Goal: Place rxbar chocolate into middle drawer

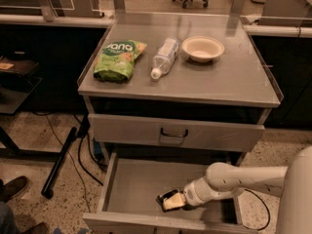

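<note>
The middle drawer (136, 184) is pulled open at the bottom of the grey cabinet, showing its flat grey floor. My gripper (170, 200) reaches in from the right and sits low over the drawer floor, near the front middle. A small dark flat piece with light marks, which looks like the rxbar chocolate (164, 197), lies at the gripper's tip, against or just above the floor. I cannot tell whether the bar is still held.
On the cabinet top (219, 87) lie a green snack bag (118, 58), a clear bottle on its side (165, 57) and a beige bowl (203, 48). The drawer front with a black handle (174, 133) above is closed. Cables and a black pole (61, 160) lie on the floor at left.
</note>
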### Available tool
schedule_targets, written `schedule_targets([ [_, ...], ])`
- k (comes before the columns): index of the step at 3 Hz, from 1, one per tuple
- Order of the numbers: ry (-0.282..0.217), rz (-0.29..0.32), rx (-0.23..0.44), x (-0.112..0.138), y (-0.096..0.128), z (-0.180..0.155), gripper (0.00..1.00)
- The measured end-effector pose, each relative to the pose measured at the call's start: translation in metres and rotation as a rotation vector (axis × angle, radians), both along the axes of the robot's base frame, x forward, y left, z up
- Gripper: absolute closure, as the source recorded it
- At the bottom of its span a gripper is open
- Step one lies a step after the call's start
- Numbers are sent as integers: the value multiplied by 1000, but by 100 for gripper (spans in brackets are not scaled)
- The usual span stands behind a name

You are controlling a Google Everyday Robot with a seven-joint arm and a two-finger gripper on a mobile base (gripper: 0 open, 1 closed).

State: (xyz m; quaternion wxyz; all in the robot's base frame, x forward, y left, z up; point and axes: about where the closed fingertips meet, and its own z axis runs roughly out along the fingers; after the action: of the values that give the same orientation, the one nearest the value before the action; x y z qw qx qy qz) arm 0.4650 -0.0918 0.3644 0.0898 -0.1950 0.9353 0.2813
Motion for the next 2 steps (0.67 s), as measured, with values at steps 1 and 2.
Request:
schedule_targets([
  [1,0,0,0,0,0,0,81],
  [2,0,0,0,0,0,0,58],
])
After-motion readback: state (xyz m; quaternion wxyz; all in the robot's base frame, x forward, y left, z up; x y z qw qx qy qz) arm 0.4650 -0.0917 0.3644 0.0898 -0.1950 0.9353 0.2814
